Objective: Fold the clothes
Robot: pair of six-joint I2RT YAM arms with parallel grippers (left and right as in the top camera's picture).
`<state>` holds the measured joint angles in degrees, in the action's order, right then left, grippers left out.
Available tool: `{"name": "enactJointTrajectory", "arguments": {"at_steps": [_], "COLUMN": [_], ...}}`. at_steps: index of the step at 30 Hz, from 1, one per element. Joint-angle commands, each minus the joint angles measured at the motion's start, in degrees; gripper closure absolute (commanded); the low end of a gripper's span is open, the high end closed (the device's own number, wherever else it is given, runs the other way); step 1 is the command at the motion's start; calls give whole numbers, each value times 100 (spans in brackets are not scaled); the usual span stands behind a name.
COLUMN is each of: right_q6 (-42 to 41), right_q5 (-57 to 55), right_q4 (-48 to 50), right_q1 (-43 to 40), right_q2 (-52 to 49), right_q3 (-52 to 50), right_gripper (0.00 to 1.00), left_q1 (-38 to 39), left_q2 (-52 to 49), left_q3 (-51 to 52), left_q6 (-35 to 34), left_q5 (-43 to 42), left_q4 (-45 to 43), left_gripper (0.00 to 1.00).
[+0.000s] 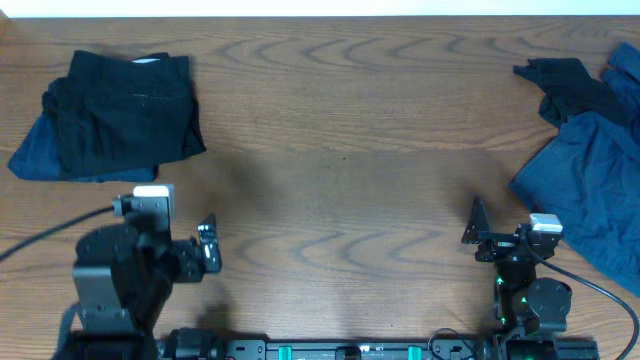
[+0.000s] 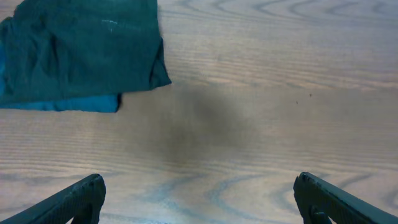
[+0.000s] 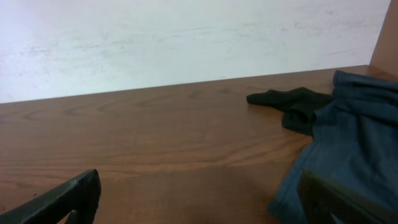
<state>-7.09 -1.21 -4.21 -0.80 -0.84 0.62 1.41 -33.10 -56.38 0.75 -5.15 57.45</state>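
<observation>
A folded stack lies at the far left: a black garment [image 1: 125, 110] on top of a blue one [image 1: 30, 155]; it also shows in the left wrist view [image 2: 81, 50]. A loose pile lies at the right edge: a blue garment [image 1: 590, 190] and a black garment [image 1: 565, 85], both also in the right wrist view, blue [image 3: 348, 143] and black [image 3: 295, 102]. My left gripper [image 1: 208, 245] is open and empty near the front left, below the stack. My right gripper [image 1: 478, 232] is open and empty, just left of the blue garment.
The wooden table [image 1: 340, 150] runs between the two piles. A pale wall [image 3: 186, 37] stands behind the table's far edge. Cables trail from both grippers.
</observation>
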Motion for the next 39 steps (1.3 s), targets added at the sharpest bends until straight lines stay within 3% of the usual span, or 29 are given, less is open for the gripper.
{"name": "enactJointTrajectory", "arguments": {"at_steps": [1, 12, 15, 24, 35, 39], "right_q6": [76, 76, 76, 76, 76, 76], "right_q5": [37, 37, 37, 37, 39, 37], "right_q4": [4, 4, 4, 4, 4, 4], "right_q1": [-52, -52, -52, -52, -52, -52], "right_q2": [35, 35, 35, 35, 35, 35], "right_q3": [-33, -33, -33, -33, -33, -33], "right_gripper": [1, 1, 1, 1, 1, 1], "left_q1": [92, 131, 131, 153, 151, 153], "left_q2": [474, 2708, 3294, 3300, 3303, 3303], "left_q3": [608, 3788, 4308, 5125, 5141, 5337], "left_q6": [109, 105, 105, 111, 144, 179], "left_q5": [136, 136, 138, 284, 330, 323], "left_q4": [-72, -2855, -3237, -4159, -4159, -4865], "left_gripper": [2, 2, 2, 2, 2, 2]}}
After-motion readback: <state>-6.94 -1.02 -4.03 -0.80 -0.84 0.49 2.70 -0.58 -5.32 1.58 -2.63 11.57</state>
